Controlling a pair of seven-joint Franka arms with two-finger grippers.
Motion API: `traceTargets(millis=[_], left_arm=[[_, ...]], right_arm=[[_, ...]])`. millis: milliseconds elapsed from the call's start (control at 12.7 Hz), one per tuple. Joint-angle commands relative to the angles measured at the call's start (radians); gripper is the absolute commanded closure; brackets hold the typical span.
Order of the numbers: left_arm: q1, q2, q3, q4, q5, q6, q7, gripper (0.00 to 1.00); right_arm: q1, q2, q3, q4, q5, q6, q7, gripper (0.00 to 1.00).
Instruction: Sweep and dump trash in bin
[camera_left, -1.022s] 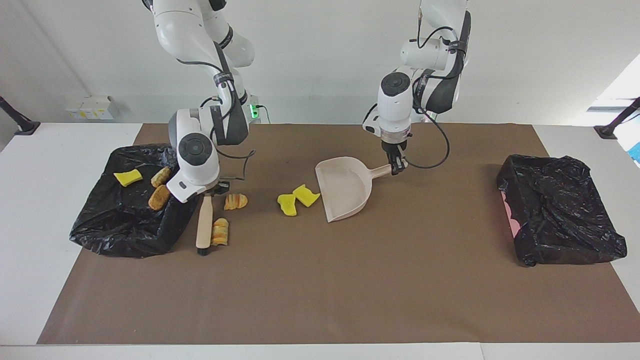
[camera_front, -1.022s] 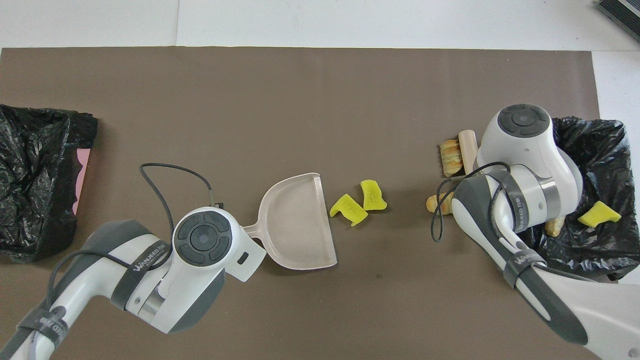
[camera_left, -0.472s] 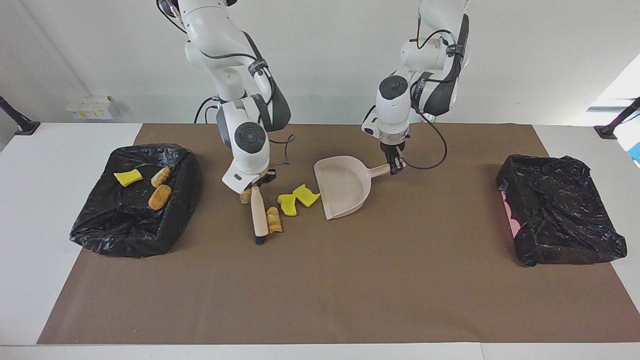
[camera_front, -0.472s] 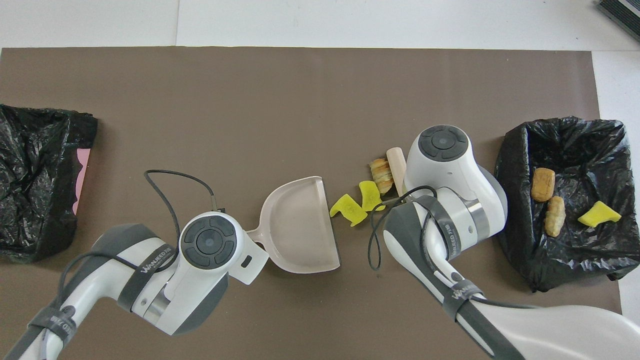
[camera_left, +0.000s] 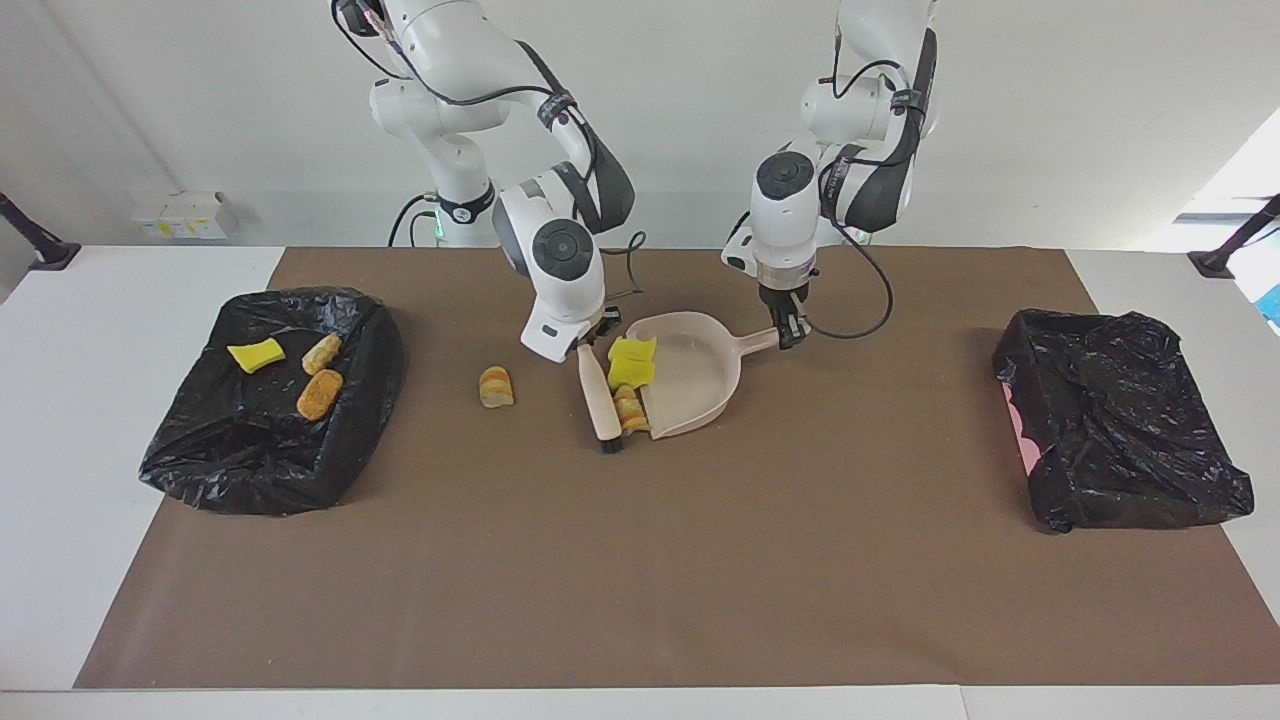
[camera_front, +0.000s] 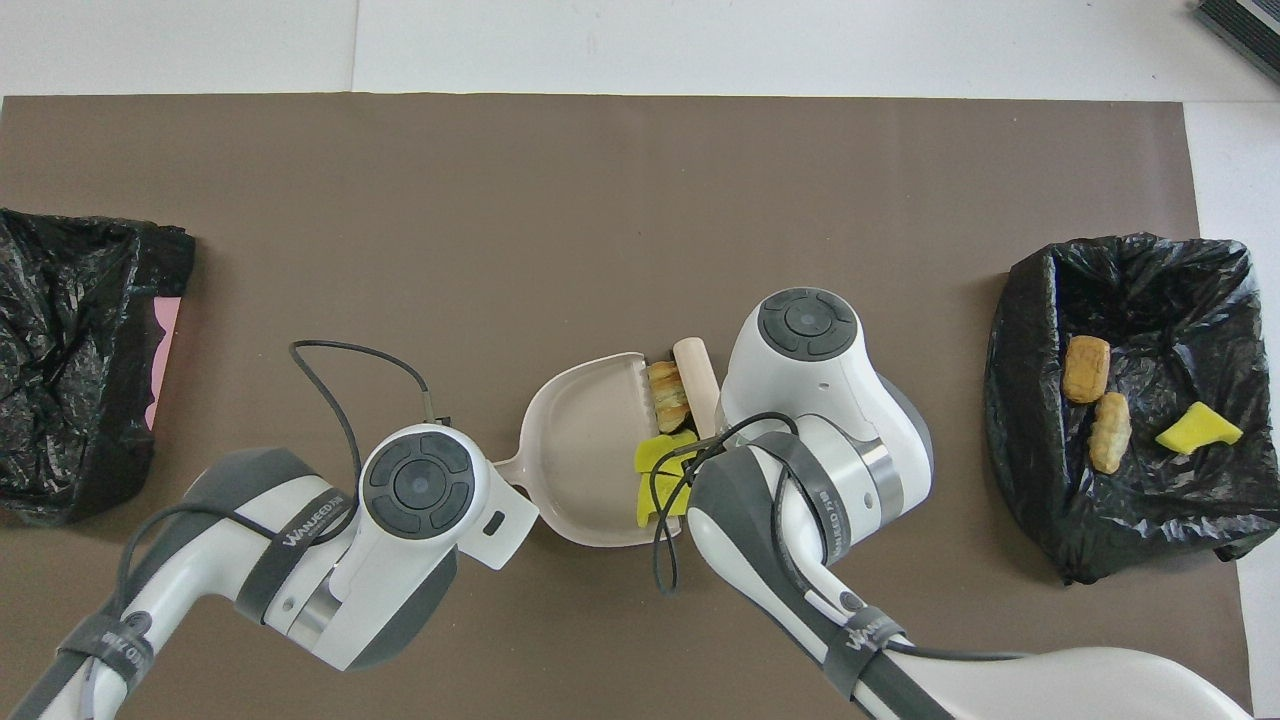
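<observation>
The right gripper (camera_left: 592, 343) is clenched on the upper end of the beige brush (camera_left: 601, 405), whose bristle end rests on the brown mat (camera_left: 640, 560) at the open mouth of the dustpan (camera_left: 695, 375), near the middle of the mat. The left gripper (camera_left: 790, 332) is closed on the dustpan's handle, on the side toward the left arm's end of the table.

Two yellow chunks (camera_left: 631, 362) lie just inside the dustpan's mouth, directly below and beside the right gripper. One pastry lump (camera_left: 629, 408) sits wedged between the brush and the dustpan's lip; it seems to be touching both, though the brush partly hides it. Another pastry lump (camera_left: 495, 386) lies alone on the mat, well apart from the brush, toward the right arm's end.

The black-lined bin (camera_left: 230, 470) by the mat's edge at the right arm's end holds a third yellow chunk (camera_left: 256, 354) and two pastry lumps (camera_left: 320, 378). A second black-lined bin (camera_left: 1120, 430) stands at the left arm's end.
</observation>
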Motion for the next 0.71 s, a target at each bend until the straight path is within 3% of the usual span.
traceTargets(millis=[0, 314, 472, 629], left_arm=[[-0.019, -0.005, 0.011, -0.022, -0.012, 0.015, -0.017, 1.0], [-0.018, -0.005, 0.011, -0.022, -0.012, 0.016, -0.031, 1.0], [-0.018, -0.005, 0.011, -0.024, -0.012, 0.016, -0.031, 0.99], [-0.018, -0.005, 0.011, -0.024, -0.012, 0.016, -0.031, 0.87]], right_arm=[[0.005, -0.023, 0.015, 0.025, 0.109, 0.012, -0.023, 1.0], [-0.112, -0.093, 0.004, 0.038, 0.068, -0.06, -0.032, 1.0], [-0.197, -0.106, 0.006, 0.038, -0.015, -0.104, -0.034, 1.0], [-0.26, -0.118, 0.006, 0.036, -0.09, -0.139, -0.032, 1.0]])
